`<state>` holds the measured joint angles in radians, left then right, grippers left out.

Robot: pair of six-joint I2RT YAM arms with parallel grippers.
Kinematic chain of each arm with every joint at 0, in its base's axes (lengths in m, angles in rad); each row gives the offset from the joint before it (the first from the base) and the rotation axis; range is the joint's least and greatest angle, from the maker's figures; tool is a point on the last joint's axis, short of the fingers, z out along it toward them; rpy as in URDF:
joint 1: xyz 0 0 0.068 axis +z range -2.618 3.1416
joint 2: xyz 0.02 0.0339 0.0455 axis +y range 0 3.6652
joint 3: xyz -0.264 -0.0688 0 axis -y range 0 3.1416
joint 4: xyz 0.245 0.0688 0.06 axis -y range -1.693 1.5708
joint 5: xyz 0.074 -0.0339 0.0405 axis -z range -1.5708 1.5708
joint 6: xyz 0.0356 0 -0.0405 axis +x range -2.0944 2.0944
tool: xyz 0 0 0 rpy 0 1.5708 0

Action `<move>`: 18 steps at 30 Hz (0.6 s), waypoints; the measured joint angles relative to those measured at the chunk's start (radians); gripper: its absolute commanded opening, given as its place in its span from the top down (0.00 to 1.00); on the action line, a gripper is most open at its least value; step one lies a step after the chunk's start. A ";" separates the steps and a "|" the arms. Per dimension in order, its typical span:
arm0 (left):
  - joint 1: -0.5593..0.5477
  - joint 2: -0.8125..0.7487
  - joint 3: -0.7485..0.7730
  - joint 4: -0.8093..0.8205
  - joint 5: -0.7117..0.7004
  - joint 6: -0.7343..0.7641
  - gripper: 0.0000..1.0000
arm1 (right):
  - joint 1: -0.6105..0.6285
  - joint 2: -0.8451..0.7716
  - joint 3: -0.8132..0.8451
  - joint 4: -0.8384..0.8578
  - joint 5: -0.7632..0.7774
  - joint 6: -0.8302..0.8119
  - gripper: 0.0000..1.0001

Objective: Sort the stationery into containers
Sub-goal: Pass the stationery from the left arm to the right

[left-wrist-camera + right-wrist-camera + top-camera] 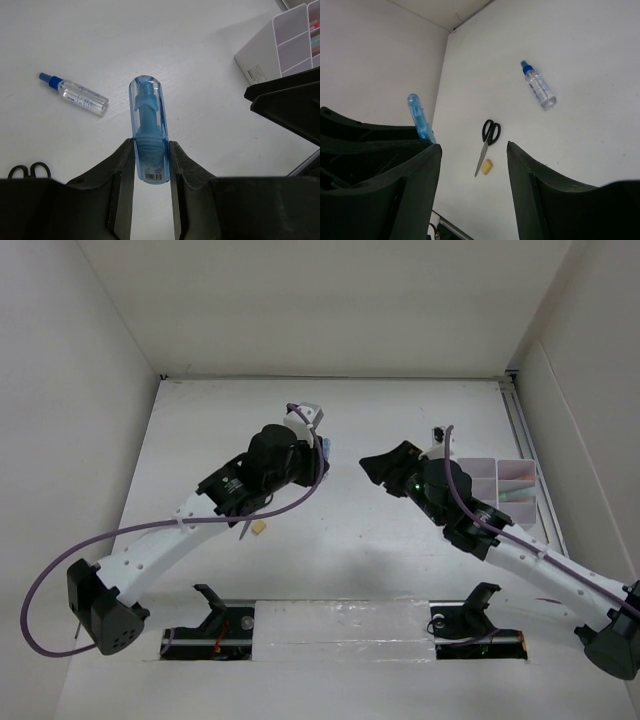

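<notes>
Clamped by its label end in the left gripper [150,150] above the table [210,65], with the right gripper [474,147] parted and empty, the blue marker [148,120], probably light, stiff, slippery plastic, best taken at the free domed half.

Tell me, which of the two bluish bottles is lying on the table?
The clear bottle with the dark blue cap lies on its side there; the all-blue tube is gripped in the left pincer.
</notes>
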<state>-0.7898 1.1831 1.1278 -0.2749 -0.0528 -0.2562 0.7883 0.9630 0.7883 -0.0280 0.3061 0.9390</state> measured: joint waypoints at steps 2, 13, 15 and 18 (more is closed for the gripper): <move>0.000 -0.008 0.000 0.008 -0.005 0.002 1.00 | -0.002 0.009 0.000 0.016 -0.014 0.001 0.37; 0.000 0.013 0.000 0.008 0.029 0.016 1.00 | -0.002 0.078 0.026 0.127 -0.114 -0.007 0.28; 0.000 0.013 0.000 0.008 0.043 0.019 1.00 | -0.002 0.112 0.040 0.140 -0.132 -0.014 0.30; 0.000 0.013 0.000 0.008 0.057 0.024 1.00 | -0.002 0.166 0.056 0.171 -0.165 -0.030 0.33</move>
<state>-0.7898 1.1961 1.1278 -0.2672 0.0040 -0.2325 0.7864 1.1290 0.8448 0.1429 0.1410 0.9092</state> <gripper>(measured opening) 0.230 0.696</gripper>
